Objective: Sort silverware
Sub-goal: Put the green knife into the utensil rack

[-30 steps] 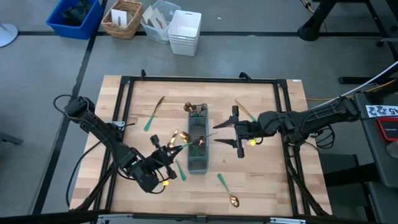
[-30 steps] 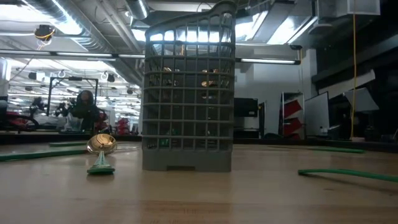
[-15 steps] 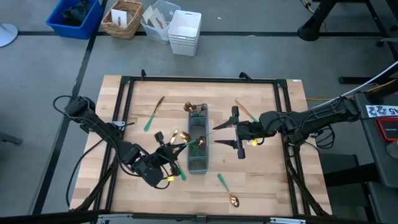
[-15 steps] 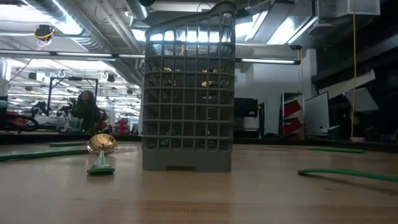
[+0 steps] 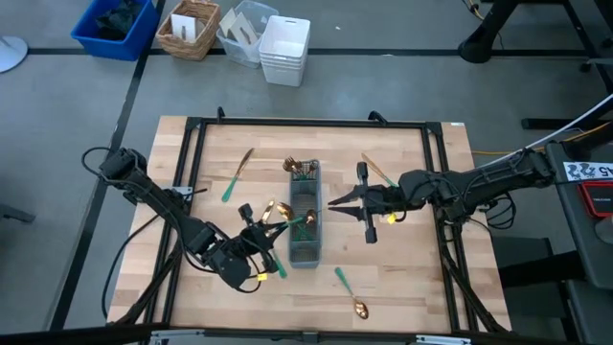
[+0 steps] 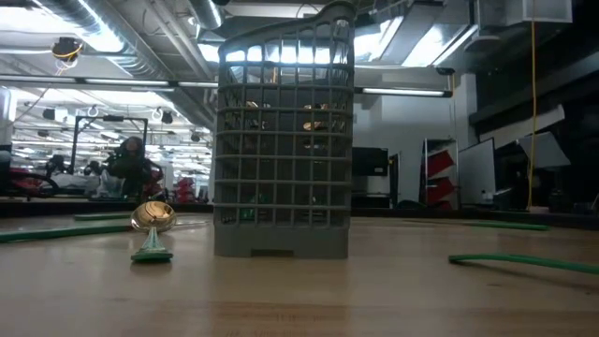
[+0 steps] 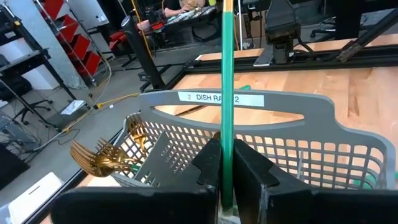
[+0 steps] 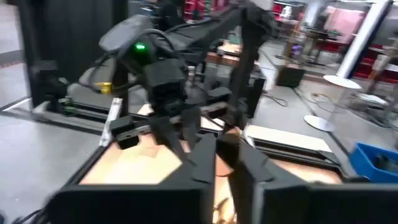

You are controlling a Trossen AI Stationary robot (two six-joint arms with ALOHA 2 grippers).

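left gripper (image 5: 255, 233) jaws pinching a green handle (image 7: 227, 93) over caddy (image 5: 305, 225) | right gripper (image 5: 337, 202) jaws nearly together (holding? cannot tell) | lower handle straight into one compartment

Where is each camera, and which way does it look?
High: above, looking down at table, caddy, both arms.
Low: at tabletop height, facing caddy and a spoon; no arms.
Left wrist: left gripper pinching a green handle over the caddy.
Right wrist: right gripper, facing the left arm.
Three views share the caddy.
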